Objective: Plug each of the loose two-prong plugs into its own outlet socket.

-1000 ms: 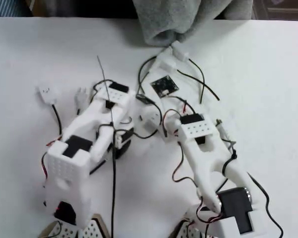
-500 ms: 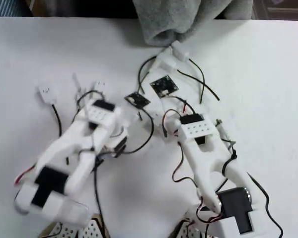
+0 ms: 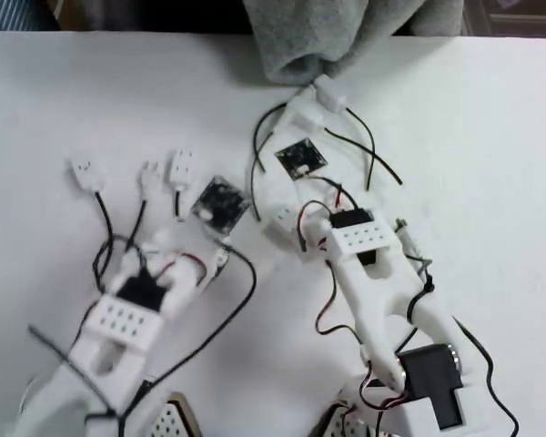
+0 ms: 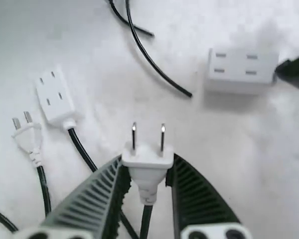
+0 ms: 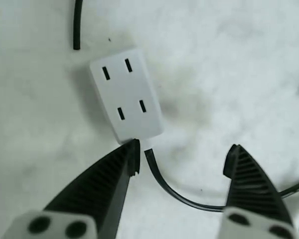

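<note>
Our left gripper [image 4: 146,162] is clamped on a two-prong plug [image 4: 147,169], with the prongs pointing straight ahead. An outlet socket [image 4: 241,69] lies flat on the worktop [image 4: 139,99], ahead of the prongs and off toward the right arm, slots facing up. We judge the plug must swing across and tip down. Our right gripper [image 5: 184,149] stands open at the socket's cord end.

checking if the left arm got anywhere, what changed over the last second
The left arm swung back from the table's middle toward its base; the left pincer is shut on a plug. The right arm, the right pincer open at a socket block, the loose plug and the far-left socket stayed put.
</note>
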{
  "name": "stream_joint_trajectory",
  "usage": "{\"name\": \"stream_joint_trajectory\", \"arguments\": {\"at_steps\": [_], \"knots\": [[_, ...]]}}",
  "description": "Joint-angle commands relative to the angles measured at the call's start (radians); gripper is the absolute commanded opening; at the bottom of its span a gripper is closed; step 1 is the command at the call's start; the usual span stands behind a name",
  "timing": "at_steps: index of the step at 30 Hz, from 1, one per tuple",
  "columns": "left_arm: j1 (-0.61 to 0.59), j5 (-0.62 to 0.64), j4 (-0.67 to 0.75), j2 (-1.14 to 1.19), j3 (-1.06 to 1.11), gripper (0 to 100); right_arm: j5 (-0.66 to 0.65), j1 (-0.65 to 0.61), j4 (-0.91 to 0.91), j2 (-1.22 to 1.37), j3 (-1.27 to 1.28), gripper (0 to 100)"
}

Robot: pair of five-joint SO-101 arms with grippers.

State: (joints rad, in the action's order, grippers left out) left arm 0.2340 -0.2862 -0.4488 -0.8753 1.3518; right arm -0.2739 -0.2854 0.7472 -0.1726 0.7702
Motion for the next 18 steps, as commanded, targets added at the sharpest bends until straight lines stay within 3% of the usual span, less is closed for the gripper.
{"name": "stream_joint_trajectory", "arguments": {"at_steps": [1,8,13,18], "knots": [[0.004,0.094,0.213,-0.179,0.130,2,-0.006,0.007,-0.010,-0.044,-0.005,27.6],[0.005,0.129,0.454,-0.479,0.351,2,-0.006,0.007,-0.010,-0.044,-0.003,27.6],[0.005,0.133,0.417,-0.621,0.347,2,-0.006,0.007,-0.010,-0.044,-0.003,27.6],[-0.002,0.244,0.411,-0.679,0.347,2,-0.008,0.001,-0.002,-0.056,-0.009,27.6]]}}
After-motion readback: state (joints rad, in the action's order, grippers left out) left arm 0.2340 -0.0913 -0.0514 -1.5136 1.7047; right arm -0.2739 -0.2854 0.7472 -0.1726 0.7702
